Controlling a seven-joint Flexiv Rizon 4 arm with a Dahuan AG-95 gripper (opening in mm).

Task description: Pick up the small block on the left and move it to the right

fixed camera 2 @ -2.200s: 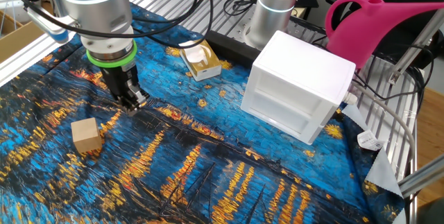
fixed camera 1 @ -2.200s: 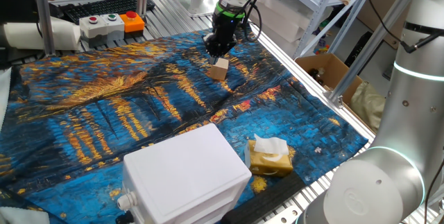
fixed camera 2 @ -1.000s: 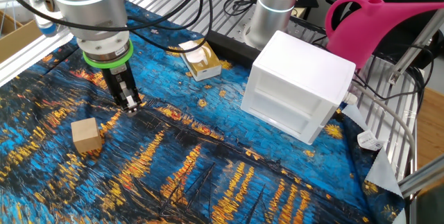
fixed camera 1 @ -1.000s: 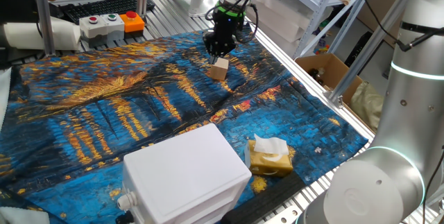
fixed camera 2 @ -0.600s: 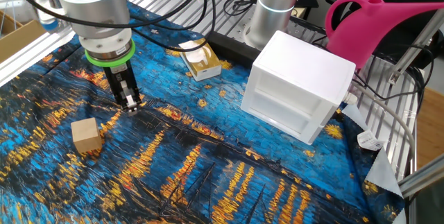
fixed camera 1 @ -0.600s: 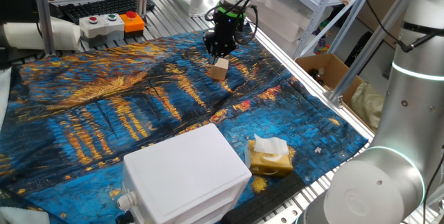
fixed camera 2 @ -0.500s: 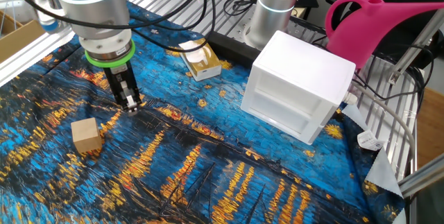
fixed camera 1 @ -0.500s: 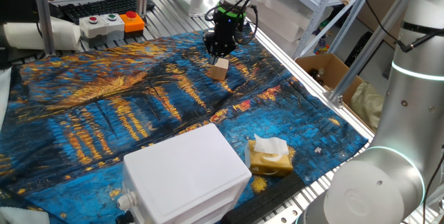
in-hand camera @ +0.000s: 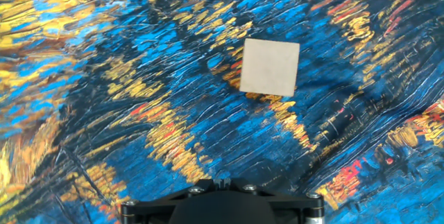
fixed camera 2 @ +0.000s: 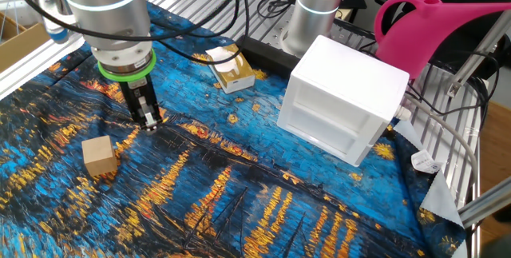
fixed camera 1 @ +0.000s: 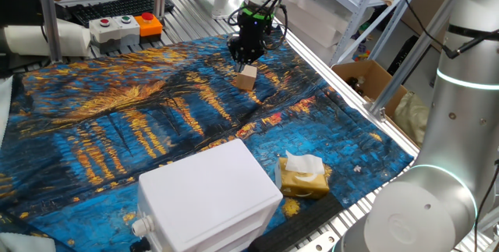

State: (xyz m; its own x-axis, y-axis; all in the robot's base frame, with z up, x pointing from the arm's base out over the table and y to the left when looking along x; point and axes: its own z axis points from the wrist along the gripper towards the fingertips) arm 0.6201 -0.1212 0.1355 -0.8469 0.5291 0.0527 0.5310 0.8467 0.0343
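The small block is a light-tan wooden cube lying on the blue and gold cloth. It also shows in the other fixed view and in the hand view. My gripper hangs well above the cloth beside the block, a short way from it. Its fingers are together and hold nothing. In the hand view the black gripper shows at the bottom edge; the fingertips are seen together there.
A large white plastic box stands on the cloth. A yellow-brown tissue pack lies near it. A pink watering can, a button box and an open cardboard box are off the cloth.
The gripper has turned a little about its own axis and stayed beside the block. The block has not moved.
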